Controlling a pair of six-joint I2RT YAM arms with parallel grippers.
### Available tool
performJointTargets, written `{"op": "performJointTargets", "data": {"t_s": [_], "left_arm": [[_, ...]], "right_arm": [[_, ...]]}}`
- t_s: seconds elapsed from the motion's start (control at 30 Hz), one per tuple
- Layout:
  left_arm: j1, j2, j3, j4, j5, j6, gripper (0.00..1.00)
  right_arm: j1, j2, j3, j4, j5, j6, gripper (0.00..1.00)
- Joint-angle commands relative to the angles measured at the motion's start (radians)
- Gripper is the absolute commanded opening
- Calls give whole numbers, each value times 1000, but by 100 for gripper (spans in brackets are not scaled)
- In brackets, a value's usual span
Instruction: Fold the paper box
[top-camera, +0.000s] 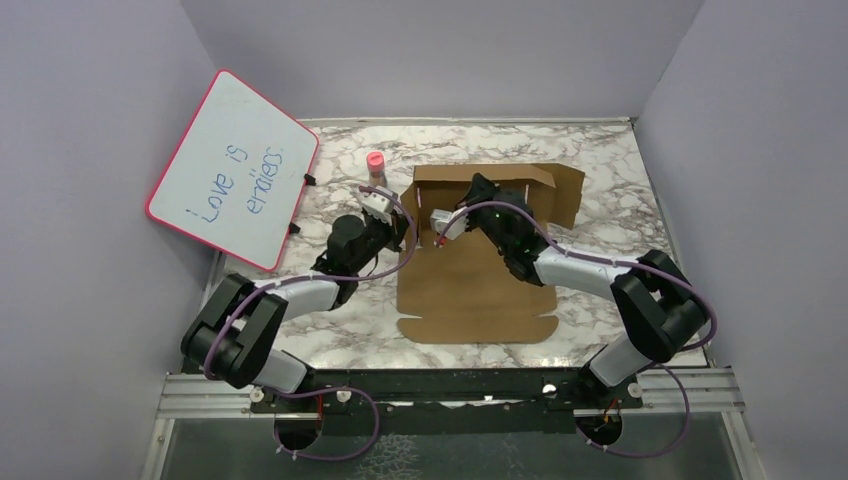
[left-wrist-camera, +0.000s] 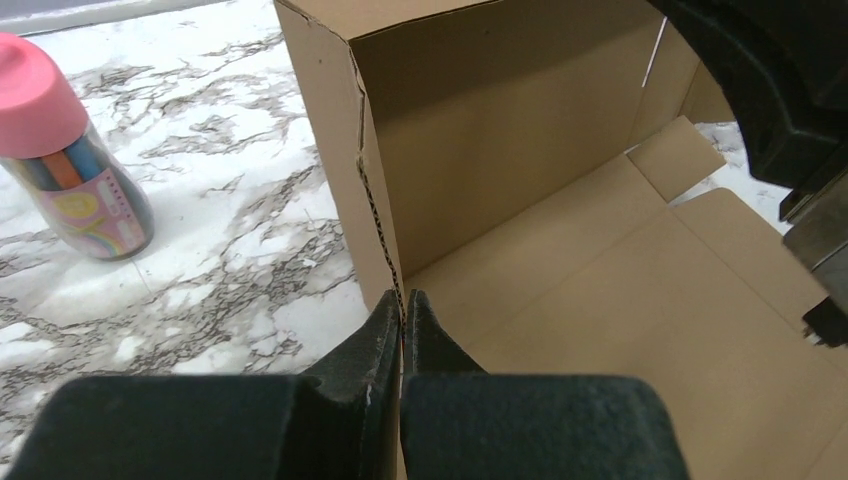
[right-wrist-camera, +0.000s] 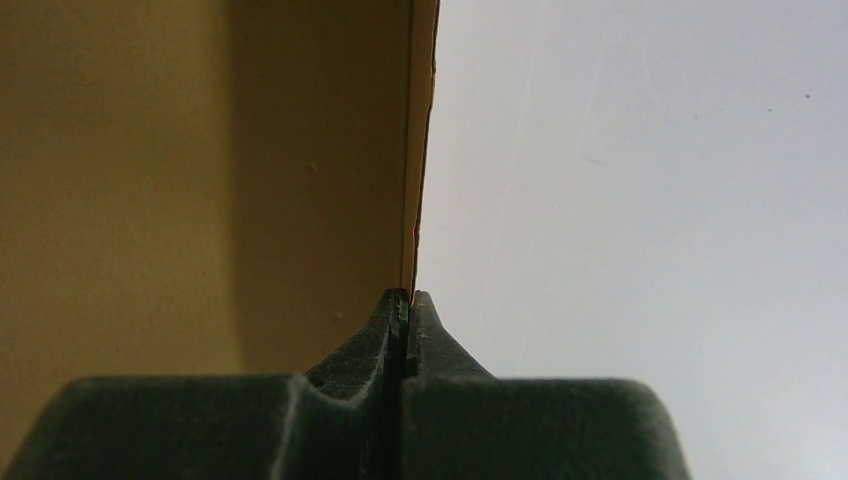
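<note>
The paper box (top-camera: 480, 290) is a brown cardboard sheet lying flat mid-table, with its back wall and left side wall standing up. My left gripper (top-camera: 404, 228) is shut on the top edge of the left side wall; in the left wrist view the fingertips (left-wrist-camera: 392, 318) pinch that corrugated edge of the box (left-wrist-camera: 600, 300). My right gripper (top-camera: 438, 238) reaches across the box from the right and is shut on a cardboard edge close by. In the right wrist view its jaws (right-wrist-camera: 407, 297) clamp the thin edge of an upright panel (right-wrist-camera: 200, 180).
A pink-capped jar of markers (top-camera: 376, 170) stands just left of the box's back corner, and shows in the left wrist view (left-wrist-camera: 70, 160). A pink-framed whiteboard (top-camera: 235, 170) leans at the far left. Grey walls enclose the marble table (top-camera: 600, 180). The right arm (left-wrist-camera: 770, 90) hangs over the box.
</note>
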Motion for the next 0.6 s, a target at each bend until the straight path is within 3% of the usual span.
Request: {"op": "performJointTargets", "data": {"t_s": [0.0, 0.33, 0.57], "left_arm": [[-107, 39, 11, 12, -115, 32, 0], [-172, 106, -74, 122, -234, -71, 0], [-179, 144, -84, 155, -200, -98, 13]], "right_arm": [[9, -21, -76, 180, -27, -46, 1], [43, -88, -243, 331, -46, -122, 1], [64, -97, -291, 373, -9, -155, 1]]}}
